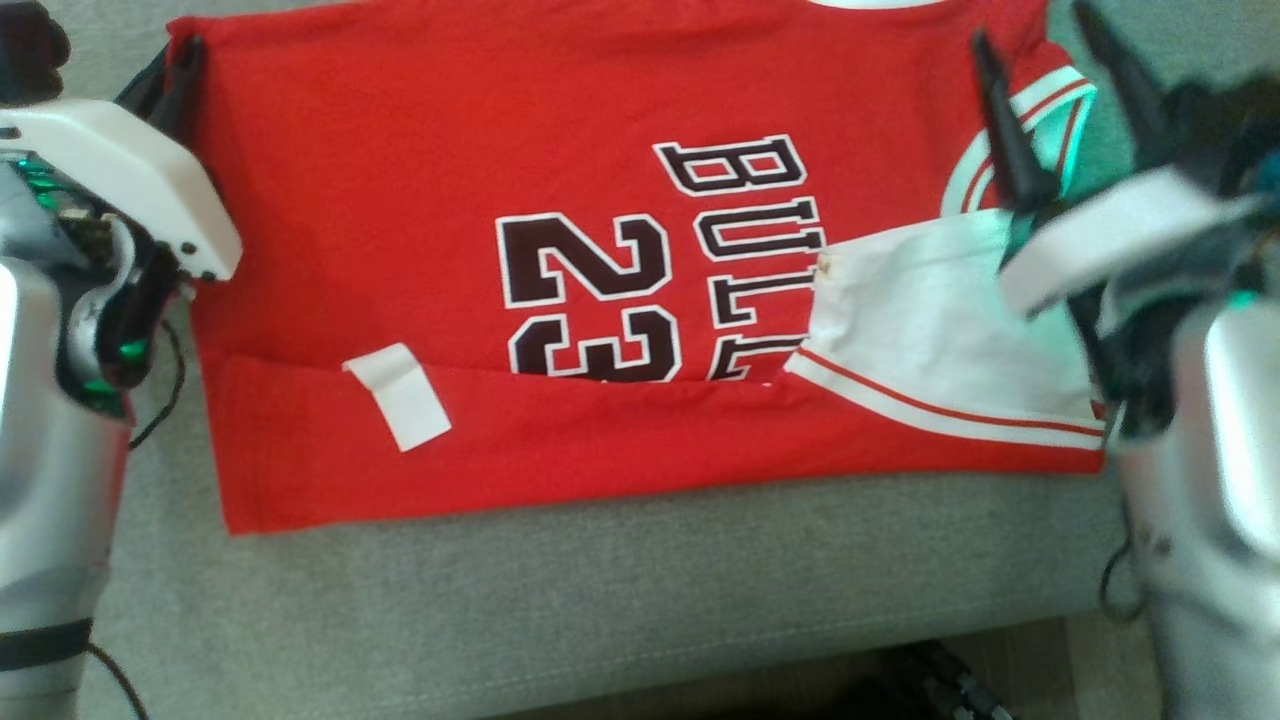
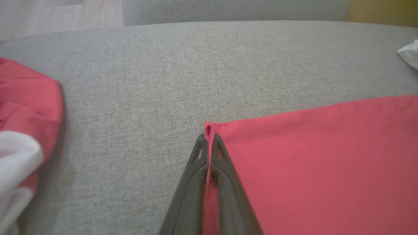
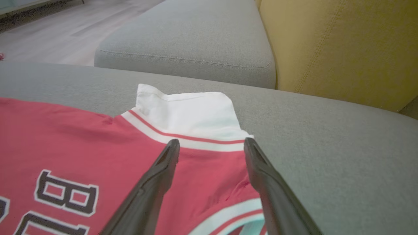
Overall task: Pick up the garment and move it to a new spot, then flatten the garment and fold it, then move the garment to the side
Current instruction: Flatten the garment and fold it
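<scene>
The garment (image 1: 400,200), a red jersey with dark "23" and lettering, lies spread on the grey sofa seat (image 1: 600,580). Its near edge is folded up, showing a white label (image 1: 400,395), and a white panel (image 1: 930,320) lies over its right part. My left gripper (image 1: 185,75) is at the far left corner, shut on that red corner (image 2: 209,130), which is pinched between the fingers. My right gripper (image 1: 1030,25) stands open over the far right end, its fingers (image 3: 163,169) either side of the white-trimmed red edge (image 3: 196,142), with nothing clamped.
A second heap of red and white cloth (image 2: 26,114) lies on the seat to the left of my left gripper. A grey cushion (image 3: 196,42) and a yellow cushion (image 3: 326,49) stand beyond the garment. Wooden floor (image 3: 49,36) shows past the seat edge.
</scene>
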Tool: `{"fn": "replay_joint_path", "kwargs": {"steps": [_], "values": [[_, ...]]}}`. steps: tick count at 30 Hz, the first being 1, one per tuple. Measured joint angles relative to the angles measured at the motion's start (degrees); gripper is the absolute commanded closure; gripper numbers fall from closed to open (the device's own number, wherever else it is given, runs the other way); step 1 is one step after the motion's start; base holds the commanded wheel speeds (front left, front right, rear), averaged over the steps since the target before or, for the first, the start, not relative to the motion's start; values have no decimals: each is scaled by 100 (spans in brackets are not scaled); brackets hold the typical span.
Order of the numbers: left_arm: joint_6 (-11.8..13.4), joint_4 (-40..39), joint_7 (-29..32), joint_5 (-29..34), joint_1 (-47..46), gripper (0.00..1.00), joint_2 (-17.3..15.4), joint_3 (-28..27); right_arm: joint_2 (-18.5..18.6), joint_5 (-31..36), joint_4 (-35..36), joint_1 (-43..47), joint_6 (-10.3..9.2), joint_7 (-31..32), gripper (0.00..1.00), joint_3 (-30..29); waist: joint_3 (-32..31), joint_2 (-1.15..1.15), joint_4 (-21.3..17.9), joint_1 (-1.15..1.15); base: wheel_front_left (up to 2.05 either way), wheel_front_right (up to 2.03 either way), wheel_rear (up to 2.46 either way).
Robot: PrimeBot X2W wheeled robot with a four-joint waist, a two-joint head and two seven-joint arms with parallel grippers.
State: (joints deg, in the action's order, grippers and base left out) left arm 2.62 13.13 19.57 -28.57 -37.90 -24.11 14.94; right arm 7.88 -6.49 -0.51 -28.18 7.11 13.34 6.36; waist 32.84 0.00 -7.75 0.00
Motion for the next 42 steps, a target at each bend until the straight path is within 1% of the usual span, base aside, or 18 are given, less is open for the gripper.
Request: {"fn": "replay_joint_path", "kwargs": {"steps": [4, 8, 12, 16, 17, 22, 26, 27, 28, 29, 32, 35, 42], "values": [[42, -48, -285, -1, 0, 100, 171, 25, 232, 15, -595, -784, 0, 335, 0, -118, -10, 0, 137, 0, 0, 0, 0], [38, -102, -514, -1, -1, 100, 363, 130, 527, 229, -1351, -1739, 0, 636, 0, -118, 11, 0, 355, 0, 0, 0, 0], [33, -107, -742, -1, -11, 100, 557, 204, 557, 248, -2248, -2557, 0, 1011, 0, -93, 68, 0, 598, 0, 0, 0, 0], [-18, 49, -926, -4, -73, 100, 833, 345, 594, 366, -3151, -3048, 0, 1307, 0, -160, 127, 0, 872, 0, 0, 0, 0], [-66, 157, -1015, -35, -159, 100, 915, 409, 600, 409, -3543, -3240, 0, 1413, 0, -240, 162, 0, 995, 0, 0, 0, 0], [-131, 410, -1195, -35, -354, 100, 1099, 517, 619, 539, -4174, -3638, 0, 1545, 0, -366, 240, 0, 1215, 0, 0, 0, 0], [-170, 575, -1270, -35, -396, 100, 1163, 546, 625, 548, -4502, -3931, 0, 1767, 0, -345, 280, 0, 1272, 0, 0, 0, 0], [-171, 605, -1291, -36, -402, 100, 1171, 555, 631, 536, -4573, -4002, 0, 1851, 2, -331, 284, 0, 1271, 0, 0, 0, 0], [-183, 639, -1319, -36, -416, 100, 1176, 566, 635, 526, -4629, -4066, 0, 1915, 29, -311, 287, 0, 1267, 0, 0, 0, 0], [-197, 677, -1321, -36, -444, 100, 1177, 575, 638, 506, -4658, -4108, 0, 1953, 53, -290, 289, 0, 1262, 0, 0, 0, 0], [-214, 758, -1385, -44, -519, 100, 1178, 593, 638, 477, -4746, -4144, 0, 1949, 100, -244, 278, 0, 1240, 0, 0, 0, 0], [-220, 838, -1430, -44, -536, 100, 1178, 608, 651, 385, -4860, -4143, 0, 1869, 100, -234, 241, 0, 1211, 0, 0, 0, 0], [-244, 947, -1516, -83, -536, 100, 1151, 604, 675, 256, -5011, -4044, 0, 1273, 100, -336, 127, 0, 1078, 0, 0, 0, 0]]}}
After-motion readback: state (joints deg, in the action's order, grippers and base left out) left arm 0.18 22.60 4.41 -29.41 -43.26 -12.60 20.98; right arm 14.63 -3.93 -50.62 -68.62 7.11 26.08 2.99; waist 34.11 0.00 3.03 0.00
